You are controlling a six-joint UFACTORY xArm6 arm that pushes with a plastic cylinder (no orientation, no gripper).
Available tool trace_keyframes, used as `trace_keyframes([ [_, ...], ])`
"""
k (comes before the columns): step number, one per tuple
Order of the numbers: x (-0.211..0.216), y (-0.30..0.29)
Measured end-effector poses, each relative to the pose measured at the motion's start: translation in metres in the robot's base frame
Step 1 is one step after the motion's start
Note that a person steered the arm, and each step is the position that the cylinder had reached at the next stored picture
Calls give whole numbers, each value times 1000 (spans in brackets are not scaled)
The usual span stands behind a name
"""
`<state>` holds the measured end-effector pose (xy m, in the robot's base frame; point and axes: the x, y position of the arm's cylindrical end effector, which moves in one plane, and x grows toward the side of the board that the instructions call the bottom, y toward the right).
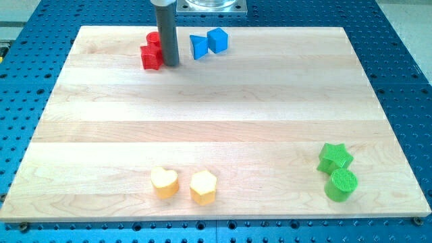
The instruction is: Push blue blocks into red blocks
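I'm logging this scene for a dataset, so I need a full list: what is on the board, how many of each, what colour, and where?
red blocks: two, red, touching, top left of centre
blue blocks: two, blue, touching, top, right of the rod
yellow heart: one, yellow, bottom left of centre
yellow hexagon: one, yellow, just right of the heart
green star: one, green, bottom right
green cylinder: one, green, below the star
board: one, pale wood
my tip: dark rod, between red and blue blocks, against the red

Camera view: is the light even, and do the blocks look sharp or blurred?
Camera view: light is soft and even on the wooden board; short faint shadows under the green star and yellow heart; block edges sharp; no strong glare; my tip sits beside the red blocks.
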<state>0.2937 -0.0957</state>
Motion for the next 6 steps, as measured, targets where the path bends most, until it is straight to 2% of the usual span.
trace_keyframes([
  [1, 0, 24],
  [2, 12, 83],
  [3, -39, 151],
  [4, -60, 118],
  [5, -56, 45],
  [6, -60, 0],
])
